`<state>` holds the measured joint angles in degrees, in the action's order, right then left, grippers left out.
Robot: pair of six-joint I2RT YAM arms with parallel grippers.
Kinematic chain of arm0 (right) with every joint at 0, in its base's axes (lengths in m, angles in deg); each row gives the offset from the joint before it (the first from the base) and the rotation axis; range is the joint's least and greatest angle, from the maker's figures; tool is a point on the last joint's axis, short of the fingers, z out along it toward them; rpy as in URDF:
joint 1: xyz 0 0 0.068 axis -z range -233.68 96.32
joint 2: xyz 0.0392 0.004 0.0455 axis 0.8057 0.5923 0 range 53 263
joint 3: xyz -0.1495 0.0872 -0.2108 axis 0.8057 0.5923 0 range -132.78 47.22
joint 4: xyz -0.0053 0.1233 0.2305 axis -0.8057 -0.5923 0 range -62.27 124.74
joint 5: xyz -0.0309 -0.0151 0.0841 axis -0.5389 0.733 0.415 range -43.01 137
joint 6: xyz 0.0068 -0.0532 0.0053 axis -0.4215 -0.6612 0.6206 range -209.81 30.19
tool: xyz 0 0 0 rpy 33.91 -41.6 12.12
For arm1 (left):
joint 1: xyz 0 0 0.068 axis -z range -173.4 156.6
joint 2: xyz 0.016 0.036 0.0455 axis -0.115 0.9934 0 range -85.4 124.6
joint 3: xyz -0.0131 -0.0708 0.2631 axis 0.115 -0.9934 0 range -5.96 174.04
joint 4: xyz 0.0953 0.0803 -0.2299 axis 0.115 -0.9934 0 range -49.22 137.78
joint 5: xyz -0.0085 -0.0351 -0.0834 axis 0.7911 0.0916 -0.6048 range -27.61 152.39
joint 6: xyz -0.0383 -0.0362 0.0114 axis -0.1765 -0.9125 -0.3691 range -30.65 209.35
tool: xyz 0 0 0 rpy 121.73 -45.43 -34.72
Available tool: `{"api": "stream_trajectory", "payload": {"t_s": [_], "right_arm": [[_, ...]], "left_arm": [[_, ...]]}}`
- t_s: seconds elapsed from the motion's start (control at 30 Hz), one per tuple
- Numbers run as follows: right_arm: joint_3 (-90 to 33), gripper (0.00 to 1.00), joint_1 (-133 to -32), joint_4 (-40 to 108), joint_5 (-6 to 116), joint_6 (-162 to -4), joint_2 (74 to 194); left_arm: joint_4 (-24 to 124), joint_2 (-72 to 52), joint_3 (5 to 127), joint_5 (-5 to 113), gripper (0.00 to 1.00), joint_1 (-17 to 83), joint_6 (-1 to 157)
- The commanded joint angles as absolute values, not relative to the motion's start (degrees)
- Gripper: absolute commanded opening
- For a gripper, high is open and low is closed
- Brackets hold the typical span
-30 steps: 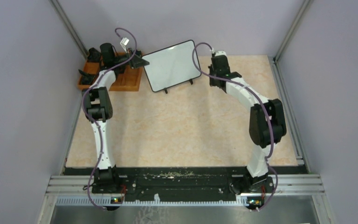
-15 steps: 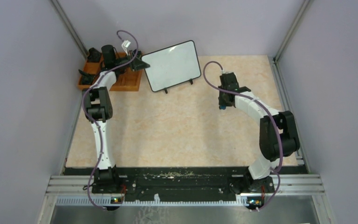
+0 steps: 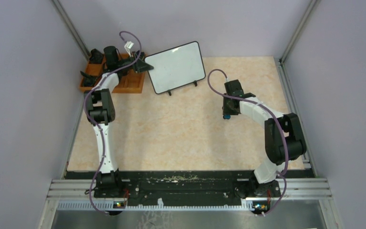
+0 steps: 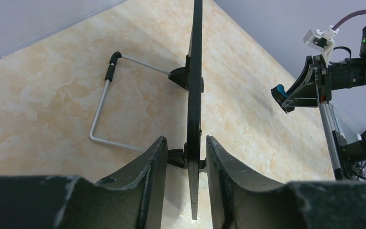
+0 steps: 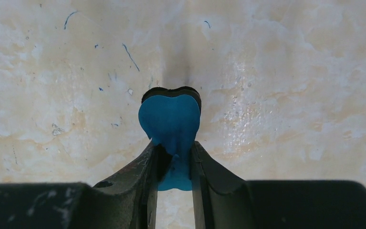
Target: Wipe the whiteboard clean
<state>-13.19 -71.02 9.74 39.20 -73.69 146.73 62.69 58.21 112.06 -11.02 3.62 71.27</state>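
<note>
The whiteboard (image 3: 176, 67) stands tilted at the back of the table and its face looks blank. In the left wrist view I see it edge-on (image 4: 195, 71). My left gripper (image 3: 143, 66) is at its left edge. The jaws (image 4: 186, 142) straddle that edge with a gap showing on each side, wider on the left. My right gripper (image 3: 227, 113) hangs over bare table, to the near right of the board and apart from it. It is shut (image 5: 174, 148) on a blue eraser (image 5: 170, 119) with a dark underside, held low over the table top.
An orange compartment tray (image 3: 124, 83) with black items sits at the back left, beside the board. The board's wire stand (image 4: 100, 109) rests on the table behind it. Grey walls close in the left, back and right. The table surface (image 5: 76, 71) has small blue marks.
My right arm has drawn back from the board's right edge toward the near side and lowered over the table, still holding the eraser. The left arm and the board have barely moved.
</note>
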Motion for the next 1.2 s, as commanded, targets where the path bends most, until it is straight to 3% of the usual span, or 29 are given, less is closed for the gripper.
{"api": "stream_trajectory", "payload": {"t_s": [0.0,0.17,0.27,0.3,0.37,0.47,0.67,1.17], "right_arm": [[-12.76,0.27,-70.99,11.79,39.53,-73.72,145.11],[-12.32,0.29,-70.93,12.34,39.45,-73.81,145.45],[-12.01,0.35,-70.99,12.76,40.03,-73.94,145.53],[-11.88,0.49,-70.99,12.99,40.26,-73.98,145.43],[-11.50,0.65,-70.99,13.40,40.65,-74.06,144.93],[-11.02,0.74,-70.99,13.71,40.70,-74.16,144.18],[-10.85,0.75,-70.99,13.62,40.72,-74.25,143.28],[-9.62,0.74,-71.70,15.79,40.76,-74.60,140.08]], "left_arm": [[63.14,56.71,111.57,-11.19,0.44,3.97,71.63],[64.38,56.38,111.64,-12.04,0.54,3.84,70.50],[64.30,55.91,111.69,-12.44,0.61,3.88,70.46],[64.18,55.84,111.65,-12.41,0.64,3.86,70.46],[63.85,55.75,111.64,-12.50,0.68,3.78,70.58],[62.58,55.49,111.58,-11.63,0.81,3.70,71.03],[55.02,53.89,111.29,-8.05,0.92,3.60,78.01],[56.40,39.96,94.92,1.84,0.97,1.61,85.79]]}}
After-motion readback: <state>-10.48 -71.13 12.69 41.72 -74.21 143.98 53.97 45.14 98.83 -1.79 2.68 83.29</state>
